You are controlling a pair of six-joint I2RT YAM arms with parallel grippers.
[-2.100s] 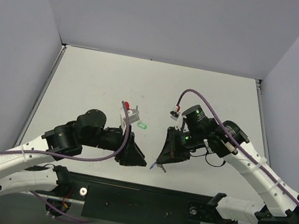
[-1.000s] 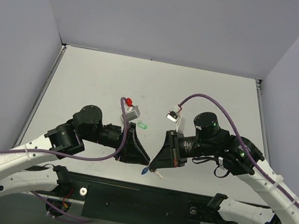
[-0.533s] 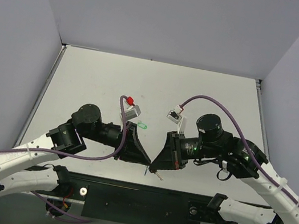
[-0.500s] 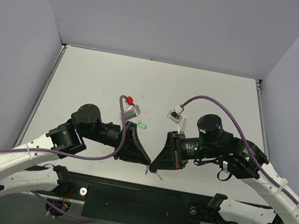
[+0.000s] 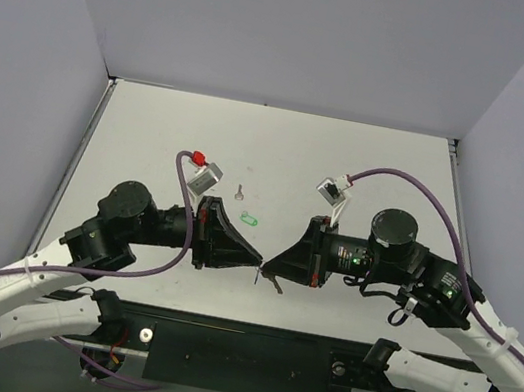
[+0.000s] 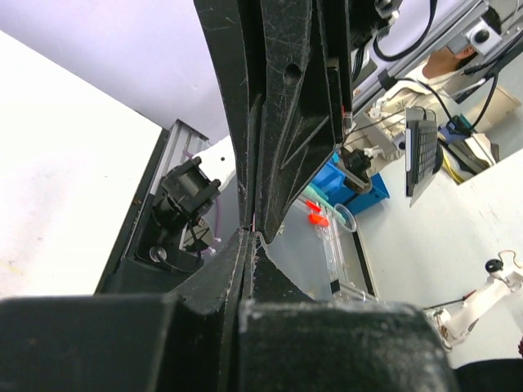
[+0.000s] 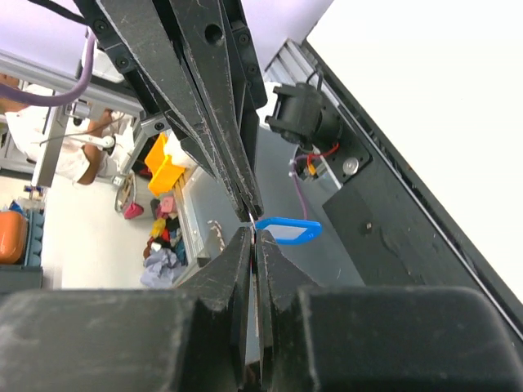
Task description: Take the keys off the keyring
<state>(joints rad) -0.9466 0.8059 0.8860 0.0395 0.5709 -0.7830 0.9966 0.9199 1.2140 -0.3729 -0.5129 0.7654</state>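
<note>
The keyring (image 7: 286, 231) is a tiny bright blue oval with a pale inset. In the right wrist view it hangs in the air, lying nearly flat, at about 3 o'clock from the spot where the two pincers meet. One tiny silver key (image 5: 239, 192), round head and thin shaft, lies alone on the desk (image 5: 151, 136), well apart from both arms. From overhead a thin dark sliver shows just under the meeting tips, at 5 o'clock from them, too small for me to say whether it is the second key.

The left pincer (image 5: 253, 258) and the right pincer (image 5: 272, 262) point straight at each other, tip to tip, over the near edge of the desk at 6 o'clock. Both are clenched, with no gap showing between the fingers in either wrist view. The blue oval's near end touches that meeting point, but I cannot tell which pincer has hold of it.

A small green loop (image 5: 249, 220) lies on the desk at 11 o'clock from the tips, and the loose key is at 11 o'clock from the loop. A purple cable (image 5: 399, 180) arches over each wrist. A black rail (image 5: 245, 350) runs below the tips at the near edge
</note>
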